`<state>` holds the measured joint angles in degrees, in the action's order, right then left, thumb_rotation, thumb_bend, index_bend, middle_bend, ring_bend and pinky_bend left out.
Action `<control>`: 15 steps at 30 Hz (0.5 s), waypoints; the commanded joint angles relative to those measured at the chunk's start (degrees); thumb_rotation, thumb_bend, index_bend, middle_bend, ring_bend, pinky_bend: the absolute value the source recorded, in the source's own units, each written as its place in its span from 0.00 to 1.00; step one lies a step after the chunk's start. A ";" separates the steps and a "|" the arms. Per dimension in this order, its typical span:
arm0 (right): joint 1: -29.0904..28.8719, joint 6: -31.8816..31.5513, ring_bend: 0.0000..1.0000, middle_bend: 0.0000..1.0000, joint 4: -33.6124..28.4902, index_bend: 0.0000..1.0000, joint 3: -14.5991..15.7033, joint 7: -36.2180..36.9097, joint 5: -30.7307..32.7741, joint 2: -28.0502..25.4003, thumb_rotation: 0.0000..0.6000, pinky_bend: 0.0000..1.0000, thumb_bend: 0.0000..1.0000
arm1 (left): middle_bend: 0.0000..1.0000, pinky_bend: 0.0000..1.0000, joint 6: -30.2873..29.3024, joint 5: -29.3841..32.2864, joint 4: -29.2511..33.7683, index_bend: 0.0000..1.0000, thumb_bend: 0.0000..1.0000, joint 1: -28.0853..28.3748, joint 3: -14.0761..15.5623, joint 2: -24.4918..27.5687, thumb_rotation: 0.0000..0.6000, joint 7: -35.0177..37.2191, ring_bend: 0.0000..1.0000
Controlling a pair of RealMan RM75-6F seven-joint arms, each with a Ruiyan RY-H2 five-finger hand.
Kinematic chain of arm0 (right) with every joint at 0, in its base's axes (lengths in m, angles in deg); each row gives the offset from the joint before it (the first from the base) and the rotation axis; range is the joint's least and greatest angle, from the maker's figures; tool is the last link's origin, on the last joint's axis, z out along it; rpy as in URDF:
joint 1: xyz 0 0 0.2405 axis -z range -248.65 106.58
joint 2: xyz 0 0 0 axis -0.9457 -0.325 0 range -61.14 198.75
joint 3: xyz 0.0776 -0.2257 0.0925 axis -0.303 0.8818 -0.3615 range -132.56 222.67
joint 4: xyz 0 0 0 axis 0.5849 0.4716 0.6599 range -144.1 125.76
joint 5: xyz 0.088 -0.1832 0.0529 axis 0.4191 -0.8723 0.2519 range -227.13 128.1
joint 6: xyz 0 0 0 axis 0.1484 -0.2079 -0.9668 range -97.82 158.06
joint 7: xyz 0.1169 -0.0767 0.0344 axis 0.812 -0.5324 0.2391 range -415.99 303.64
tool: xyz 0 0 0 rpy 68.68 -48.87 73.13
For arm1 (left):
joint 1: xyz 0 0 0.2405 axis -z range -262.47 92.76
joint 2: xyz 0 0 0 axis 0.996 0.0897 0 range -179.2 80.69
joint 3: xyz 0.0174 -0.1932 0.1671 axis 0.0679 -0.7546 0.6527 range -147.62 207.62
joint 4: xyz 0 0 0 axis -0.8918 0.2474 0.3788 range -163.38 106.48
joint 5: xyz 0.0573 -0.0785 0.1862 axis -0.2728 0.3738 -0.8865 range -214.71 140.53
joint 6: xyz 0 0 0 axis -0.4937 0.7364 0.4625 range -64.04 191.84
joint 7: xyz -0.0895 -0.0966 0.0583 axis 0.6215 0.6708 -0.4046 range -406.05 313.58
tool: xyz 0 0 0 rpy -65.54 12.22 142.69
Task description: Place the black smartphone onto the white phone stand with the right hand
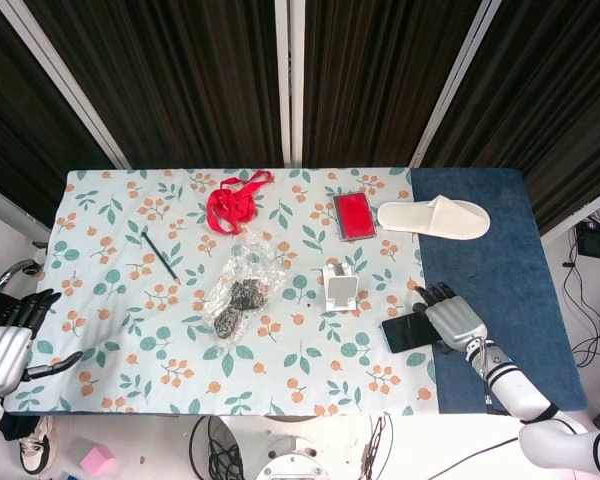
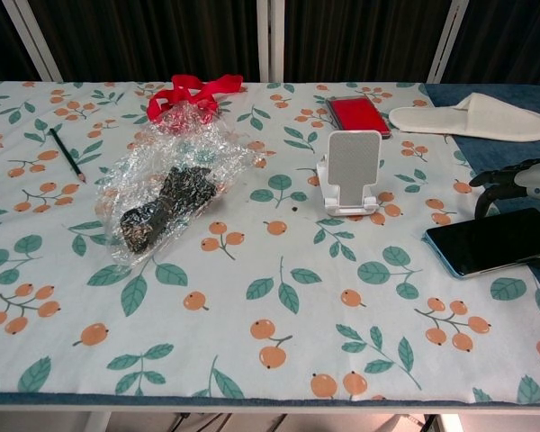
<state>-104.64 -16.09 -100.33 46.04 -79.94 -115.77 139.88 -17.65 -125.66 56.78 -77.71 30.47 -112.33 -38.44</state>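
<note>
The black smartphone [image 1: 406, 333] [image 2: 490, 239] lies flat at the seam between the floral cloth and the blue mat, screen up. The white phone stand [image 1: 340, 288] [image 2: 351, 171] stands upright and bare, to the phone's left and slightly farther back. My right hand [image 1: 452, 318] [image 2: 515, 180] is down at the phone's right end. Its dark fingers [image 2: 480, 193] curve down toward the phone's far edge; I see no contact. My left hand [image 1: 5, 345] hangs off the table's left edge with its fingers spread, holding nothing.
A crumpled clear bag [image 2: 171, 175] with dark contents lies mid-table, with a red ribbon [image 2: 193, 93] behind it. A red case [image 2: 355, 112] and a white slipper [image 2: 472, 117] lie at the back right, and a pencil [image 2: 67, 155] at the left.
</note>
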 commanded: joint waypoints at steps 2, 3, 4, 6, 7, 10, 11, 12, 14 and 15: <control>0.25 -0.75 0.00 0.00 0.32 0.37 0.26 -0.07 -0.20 0.34 1.00 0.00 0.16 | 0.07 0.20 0.13 0.08 -0.20 0.09 0.04 0.01 0.03 -0.14 0.14 0.16 0.08; 0.33 -0.98 0.00 0.00 0.39 0.39 0.29 0.00 -0.29 0.42 1.00 0.00 0.16 | 0.07 0.20 0.18 0.08 -0.28 0.09 0.04 0.02 0.05 -0.20 0.14 0.21 0.08; 0.45 -1.31 0.00 0.00 0.49 0.41 0.30 0.10 -0.47 0.54 1.00 0.00 0.17 | 0.07 0.20 0.23 0.09 -0.36 0.09 0.04 0.03 0.07 -0.28 0.15 0.27 0.08; 0.83 -2.31 0.00 0.00 0.83 0.47 0.34 0.46 -1.23 0.87 1.00 0.00 0.18 | 0.07 0.20 0.34 0.11 -0.54 0.09 0.04 0.04 0.11 -0.50 0.15 0.44 0.08; 0.99 -2.69 0.00 0.00 0.94 0.50 0.36 0.75 -1.62 0.96 1.00 0.00 0.18 | 0.07 0.20 0.35 0.12 -0.66 0.09 0.04 0.04 0.12 -0.59 0.15 0.53 0.09; 1.44 -3.82 0.00 0.02 1.19 0.55 0.34 2.26 -3.39 0.95 1.00 0.00 0.18 | 0.07 0.20 0.39 0.18 -0.94 0.09 0.04 0.01 0.14 -0.81 0.15 0.81 0.08; 1.61 -4.26 0.00 0.04 1.33 0.58 0.37 2.86 -4.16 0.89 1.00 0.00 0.18 | 0.07 0.20 0.39 0.16 -1.00 0.09 0.04 0.01 0.16 -0.84 0.15 0.87 0.08; 1.71 -4.59 0.00 0.07 1.47 0.60 0.39 3.10 -4.70 0.83 1.00 0.00 0.19 | 0.07 0.20 0.40 0.16 -1.02 0.09 0.04 0.00 0.17 -0.83 0.15 0.93 0.09; 1.78 -4.70 0.02 0.16 1.64 0.65 0.56 3.25 -5.28 0.61 1.00 0.00 0.20 | 0.07 0.20 0.49 0.17 -1.05 0.09 0.04 0.02 0.21 -0.81 0.15 1.00 0.08; 1.80 -4.73 0.04 0.19 1.71 0.67 0.60 3.20 -5.41 0.56 1.00 0.00 0.20 | 0.07 0.20 0.51 0.17 -1.05 0.09 0.04 0.03 0.22 -0.81 0.15 1.03 0.08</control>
<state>-102.91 -20.72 -98.71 46.57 -76.73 -121.06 140.52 -17.12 -125.49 55.73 -77.68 30.69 -113.15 -37.40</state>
